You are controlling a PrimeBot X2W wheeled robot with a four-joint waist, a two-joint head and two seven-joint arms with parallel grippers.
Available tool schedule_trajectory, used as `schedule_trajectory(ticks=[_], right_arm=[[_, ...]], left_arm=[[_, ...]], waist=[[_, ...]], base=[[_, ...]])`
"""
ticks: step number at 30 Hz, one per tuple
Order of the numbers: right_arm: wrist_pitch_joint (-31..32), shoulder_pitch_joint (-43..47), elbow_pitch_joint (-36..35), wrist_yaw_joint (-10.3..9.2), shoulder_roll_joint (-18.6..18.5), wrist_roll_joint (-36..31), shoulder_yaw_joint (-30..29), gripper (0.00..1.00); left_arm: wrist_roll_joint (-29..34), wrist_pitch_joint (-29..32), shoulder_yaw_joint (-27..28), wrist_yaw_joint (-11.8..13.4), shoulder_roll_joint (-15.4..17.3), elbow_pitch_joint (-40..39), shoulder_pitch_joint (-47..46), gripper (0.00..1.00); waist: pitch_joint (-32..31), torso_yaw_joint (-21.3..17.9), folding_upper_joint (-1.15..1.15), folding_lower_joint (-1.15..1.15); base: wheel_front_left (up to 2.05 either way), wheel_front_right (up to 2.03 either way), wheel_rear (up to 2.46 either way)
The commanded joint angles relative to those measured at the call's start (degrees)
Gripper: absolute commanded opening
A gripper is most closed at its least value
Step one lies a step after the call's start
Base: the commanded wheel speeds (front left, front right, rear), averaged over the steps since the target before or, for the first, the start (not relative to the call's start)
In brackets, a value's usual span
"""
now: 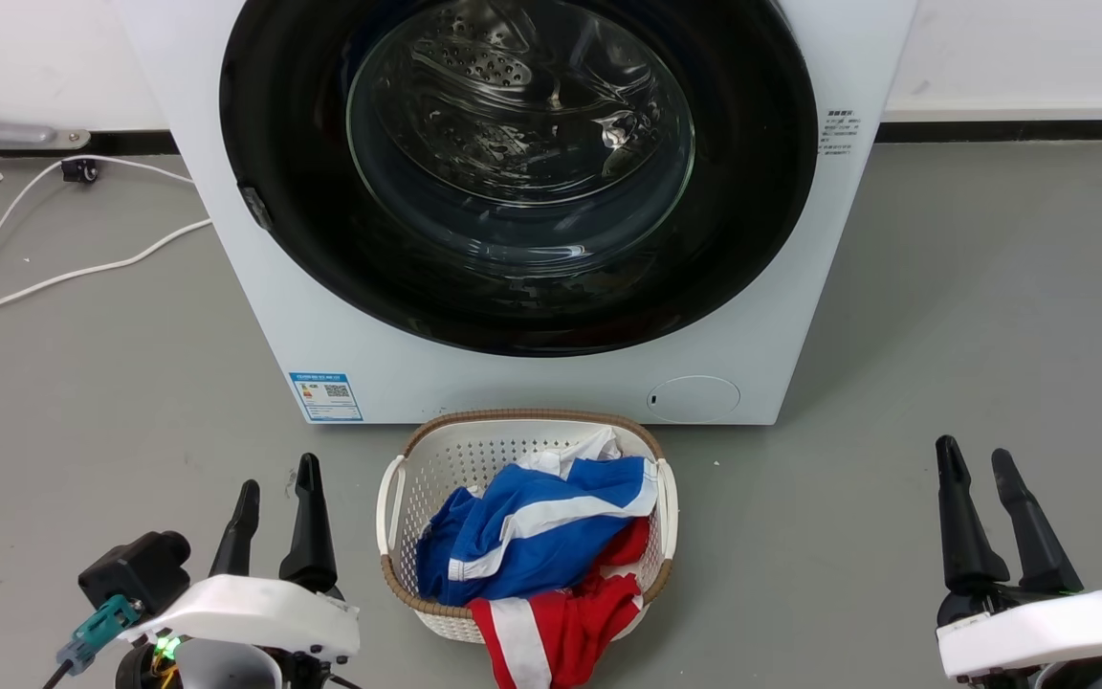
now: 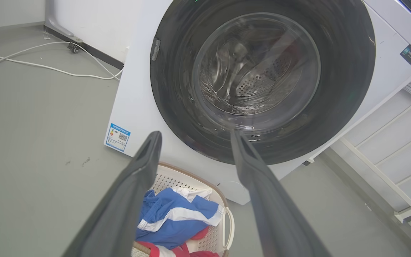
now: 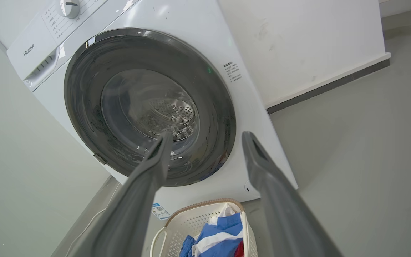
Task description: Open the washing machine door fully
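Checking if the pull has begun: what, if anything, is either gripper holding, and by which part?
Nothing is held. The left gripper and right gripper are open and empty, well short of the shut washing machine door.

Left fingers (image 1: pixel 310 536) were long, dark, matte and tapering. Behind them sat a glossy white shell (image 1: pixel 254 612), with a green light (image 1: pixel 166 649) beneath it and a black housing (image 1: pixel 135 569) and teal plug (image 1: pixel 97 627) beside it. Right fingers (image 1: pixel 962 526) looked alike, with a second white shell (image 1: pixel 1048 632) behind.

Washing machine door (image 1: pixel 518 172): glossy black ring, clear glass centre. Casing (image 1: pixel 398 354) around door: smooth white. Basket (image 1: pixel 455 459) below door: perforated white plastic, woven brown rim, cloth (image 1: pixel 532 526) inside. Floor (image 1: pixel 972 335): matt grey.
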Motion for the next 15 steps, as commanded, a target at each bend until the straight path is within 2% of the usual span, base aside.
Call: schedule_trajectory(ticks=[1,15], right_arm=[[-0.6,-0.2,-1.2,0.1,-0.2,-1.6,0.0,1.0],[-2.8,2.2,-1.7,0.11,-0.2,-10.0,0.1,1.0]], left_arm=[[1.3,-0.5,-0.3,0.4,0.7,-1.0,-0.2,1.0],[9.3,-2.7,-4.1,1.9,2.3,-1.6,1.0,1.0]], waist=[[0.0,0.0,0.0,0.0],[-0.5,-0.1,0.0,0.0]], base=[[0.0,0.0,0.0],[0.0,0.0,0.0]])
